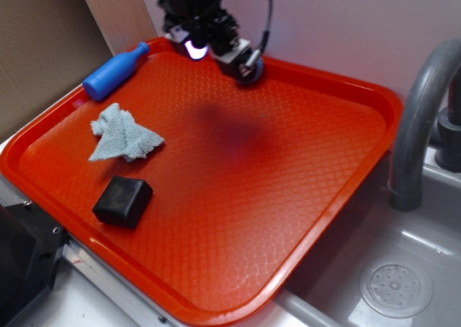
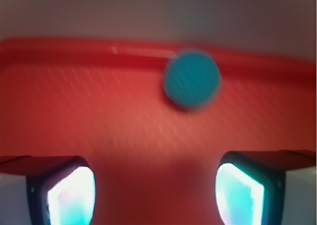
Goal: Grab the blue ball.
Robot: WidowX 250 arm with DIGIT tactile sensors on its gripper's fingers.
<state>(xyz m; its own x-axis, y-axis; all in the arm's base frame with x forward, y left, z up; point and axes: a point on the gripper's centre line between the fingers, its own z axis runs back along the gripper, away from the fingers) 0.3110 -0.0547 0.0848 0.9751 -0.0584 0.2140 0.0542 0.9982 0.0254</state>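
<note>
The blue ball [image 2: 192, 79] shows blurred in the wrist view, lying on the red tray [image 2: 99, 111] close to its far rim. It is ahead of my gripper [image 2: 156, 190] and slightly to the right, well apart from it. The jaws stand wide open with nothing between them; only red tray floor shows in the gap. In the exterior view my gripper [image 1: 220, 57] hangs low over the tray's far edge [image 1: 324, 75], and the ball is hidden there behind the arm.
On the tray's left part lie a bright blue bottle-shaped toy [image 1: 115, 70], a pale blue-grey cloth [image 1: 124, 134] and a black block [image 1: 123, 201]. A grey faucet [image 1: 418, 125] and sink with drain [image 1: 395, 289] are to the right.
</note>
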